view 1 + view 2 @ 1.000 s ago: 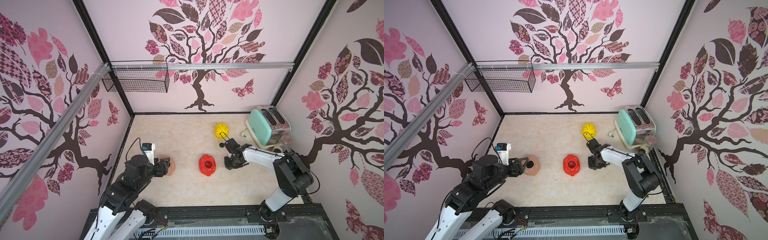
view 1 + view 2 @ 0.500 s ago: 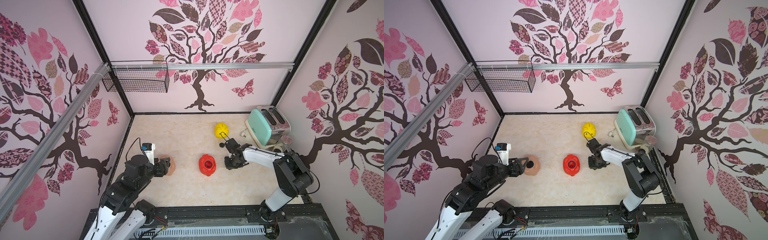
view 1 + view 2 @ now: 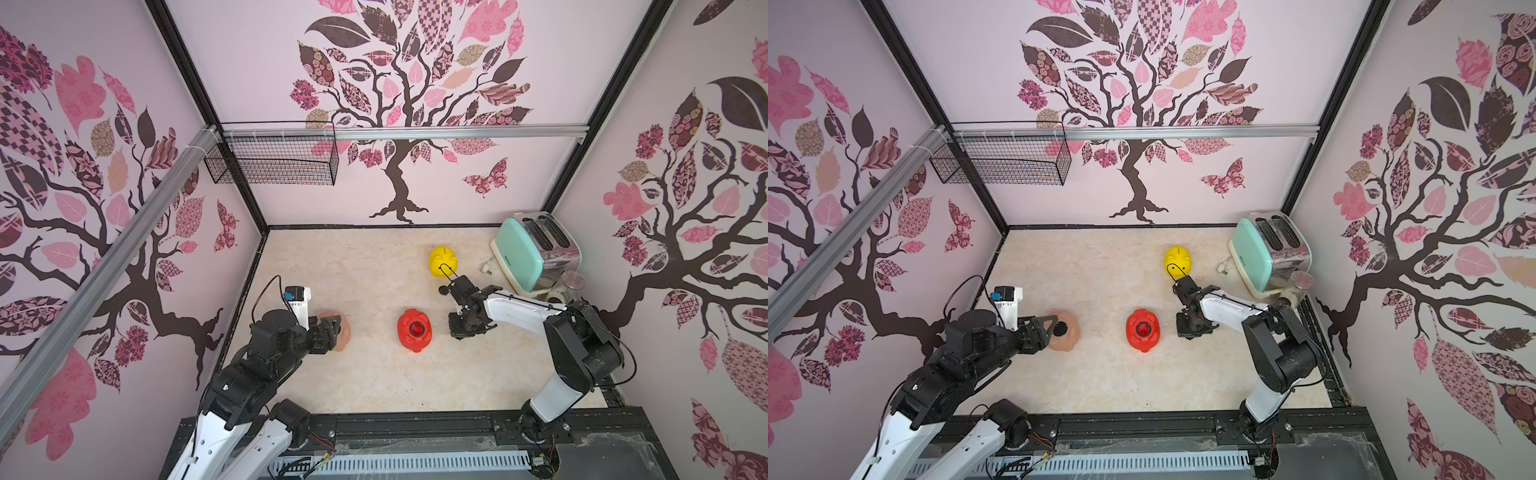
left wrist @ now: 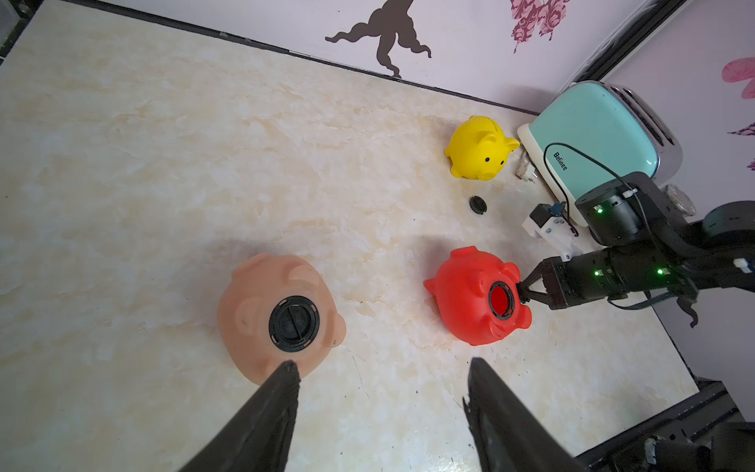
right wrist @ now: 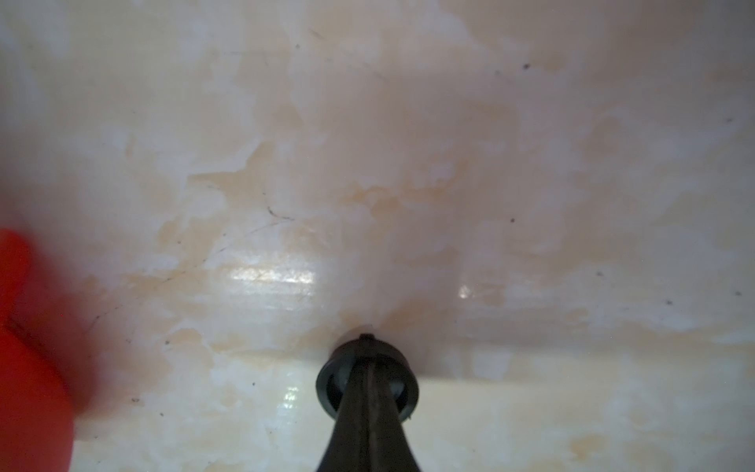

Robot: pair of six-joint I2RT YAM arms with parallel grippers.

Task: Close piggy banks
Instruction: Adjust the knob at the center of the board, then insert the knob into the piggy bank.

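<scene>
The right gripper (image 5: pixel 365 341) is clamped on the black plug (image 5: pixel 327 386); it should lift it level and press straight into the belly hole (image 4: pixel 501 300) of the red piggy bank (image 4: pixel 461 294), while the left gripper (image 4: pixel 380 365) waits, jaws apart

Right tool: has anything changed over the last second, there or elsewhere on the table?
The right tool has finished pinching shut on the black plug beside the red piggy bank. No arm visibly shifted in the top views. The left tool stays open near the plugged peach-pink piggy bank; the yellow piggy bank and the other loose plug are unmoved.
</scene>
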